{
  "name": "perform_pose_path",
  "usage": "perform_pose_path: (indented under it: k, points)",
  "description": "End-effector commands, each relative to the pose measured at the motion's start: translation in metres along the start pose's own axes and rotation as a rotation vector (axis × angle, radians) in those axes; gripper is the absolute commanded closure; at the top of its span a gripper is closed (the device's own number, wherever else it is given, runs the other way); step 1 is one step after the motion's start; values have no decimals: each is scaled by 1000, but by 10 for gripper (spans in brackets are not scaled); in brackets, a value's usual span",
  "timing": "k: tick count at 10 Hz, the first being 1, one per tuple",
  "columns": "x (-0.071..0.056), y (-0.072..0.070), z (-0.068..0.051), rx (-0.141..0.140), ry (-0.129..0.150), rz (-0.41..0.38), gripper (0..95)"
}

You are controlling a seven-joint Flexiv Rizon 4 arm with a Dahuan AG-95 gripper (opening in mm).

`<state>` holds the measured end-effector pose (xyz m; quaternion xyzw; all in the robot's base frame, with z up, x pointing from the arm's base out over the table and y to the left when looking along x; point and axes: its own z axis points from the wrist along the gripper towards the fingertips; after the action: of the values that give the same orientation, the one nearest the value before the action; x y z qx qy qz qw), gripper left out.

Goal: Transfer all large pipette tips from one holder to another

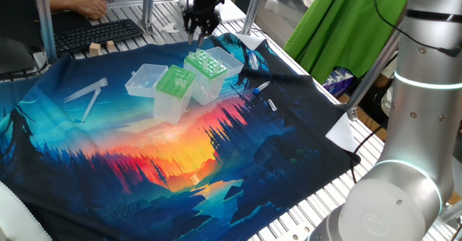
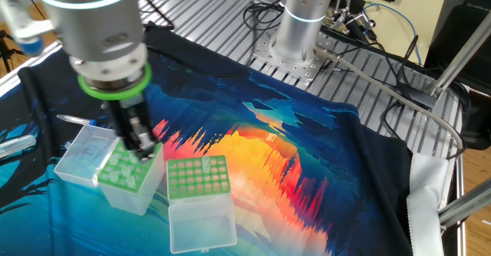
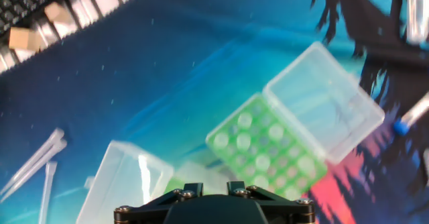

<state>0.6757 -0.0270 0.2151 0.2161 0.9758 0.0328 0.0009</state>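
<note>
My claw (image 2: 143,150) hangs over the light-green holder (image 1: 208,66); it's slightly open — nothing held. Large tips (image 1: 86,97) lie loose on the cloth, away from both boxes. The dotted holder (image 2: 198,178) sits beside it. Next — centre squarely before descending.

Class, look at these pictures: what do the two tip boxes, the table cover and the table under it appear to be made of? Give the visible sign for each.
Light-green-topped box and dotted-grid box: probably translucent plastic, since their hinged lids let the cover's colours through. Table cover: likely printed fabric, matte, with a forest-sunset picture and soft folds at its edge. Table: seemingly metal, silver ribbed slats with a dull sheen.
</note>
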Motion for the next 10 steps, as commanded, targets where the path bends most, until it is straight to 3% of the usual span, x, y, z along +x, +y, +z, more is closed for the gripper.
perform_pose_path:
  k: [1,4,6,10]
  points:
    - [20,7,4,-6,6,-28,760]
    - [49,12,13,-3,34,-41,760]
    - [61,12,18,-3,35,-29,760]
    - [84,16,29,-8,59,-118,760]
